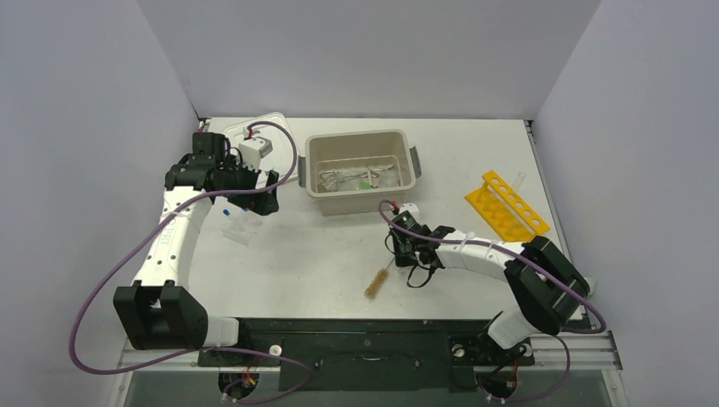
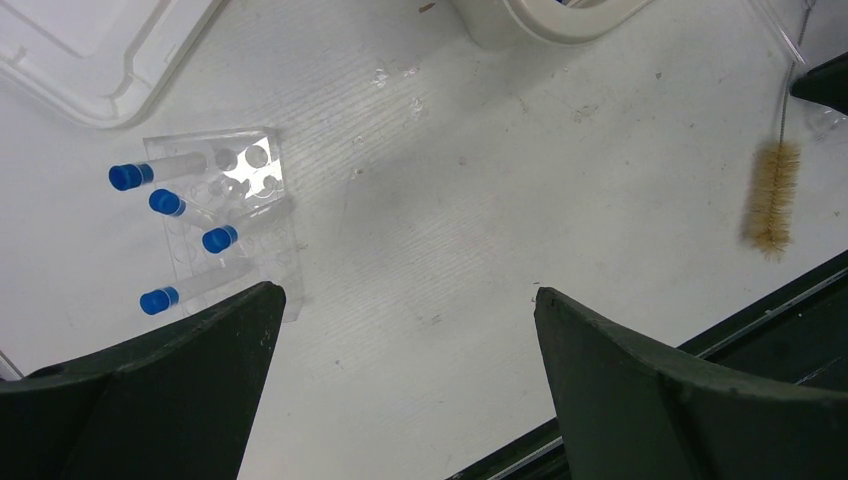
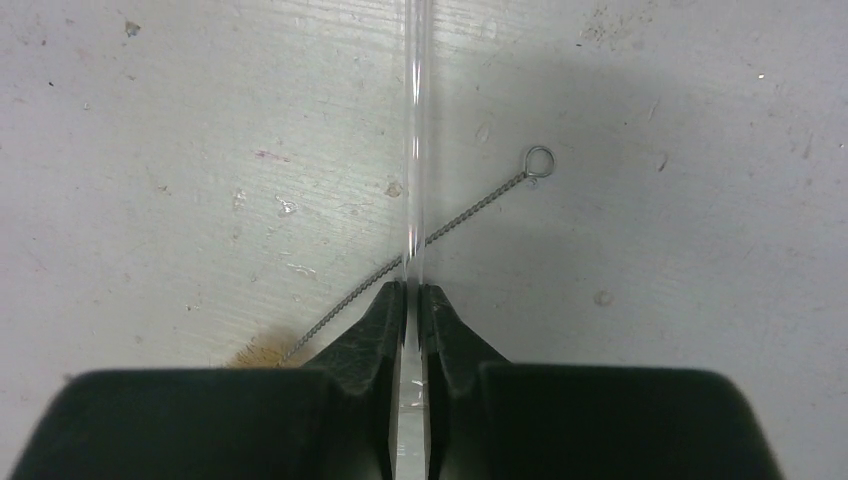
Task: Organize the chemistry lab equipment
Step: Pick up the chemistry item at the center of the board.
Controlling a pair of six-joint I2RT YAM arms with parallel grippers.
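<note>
Your right jaws are pinched narrow on a thin clear glass rod [image 3: 412, 120], which runs straight out ahead of them over the worktop [image 1: 322, 254]. The right wrist view does not settle whether it is solid or a tube. The rod crosses above the twisted wire stem of the wire brush [image 3: 470, 212]. I cannot tell whether the two touch. The brush lies flat on the worktop just left of your right wrist. Its brown bristles point toward the near edge and its loop end lies farther from it.

Your left jaws stand wide apart and hold nothing, hovering over bare worktop at the left side. Just beyond them a clear rack [image 2: 225, 200] lies on the worktop. It carries four blue-capped tubes [image 2: 165, 203], tilted with their caps to the left in the left wrist view. A white lid [image 2: 90, 50] rests beyond the rack, near the back left corner.

The beige tub [image 1: 356, 136] sits at the middle back and holds a jumble of metal, clear and green items that are too small to name. A yellow tube rack [image 1: 506, 203] lies well apart at the right.
</note>
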